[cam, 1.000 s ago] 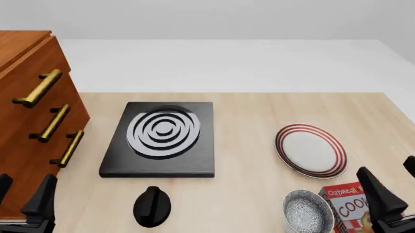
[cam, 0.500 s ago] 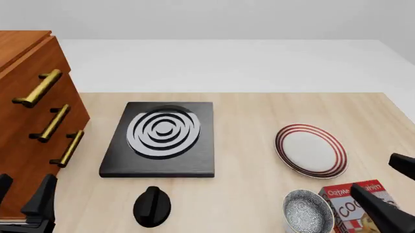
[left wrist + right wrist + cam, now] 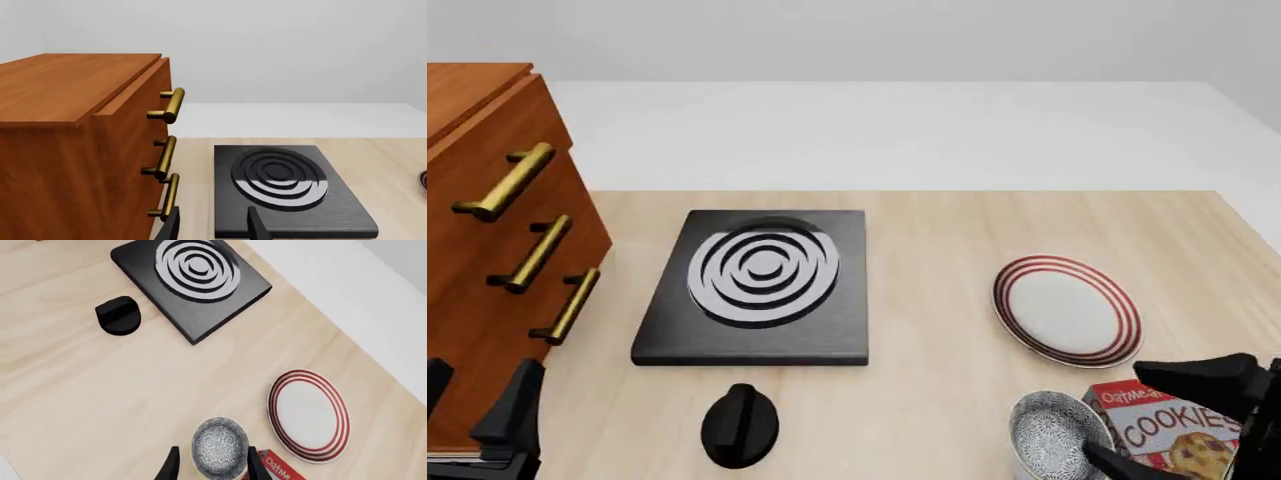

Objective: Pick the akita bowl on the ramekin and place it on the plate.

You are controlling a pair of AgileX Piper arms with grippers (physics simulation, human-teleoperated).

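Observation:
The akita bowl [image 3: 1060, 436], speckled grey inside, stands near the table's front edge at the right, also seen in the right wrist view [image 3: 220, 447]. The ramekin beneath it is hidden by the bowl. Just behind the bowl lies the red-ringed plate [image 3: 1068, 310] [image 3: 308, 415], with nothing on it. My right gripper [image 3: 1144, 417] hovers open above the bowl's right side, turned sideways. In its wrist view the fingers [image 3: 171, 467] straddle the bowl from above. My left gripper [image 3: 475, 398] [image 3: 213, 227] stays open at the front left, holding nothing.
A black stove plate [image 3: 761, 285] with a ringed burner sits mid-table, with a black knob [image 3: 741, 425] in front of it. A wooden drawer cabinet [image 3: 494, 270] with brass handles stands at the left. A red cookie box [image 3: 1174, 432] lies right of the bowl.
My right gripper has rolled sideways and shifted left, from beside the cookie box to over the bowl's right side. The left arm, bowl and plate have not moved.

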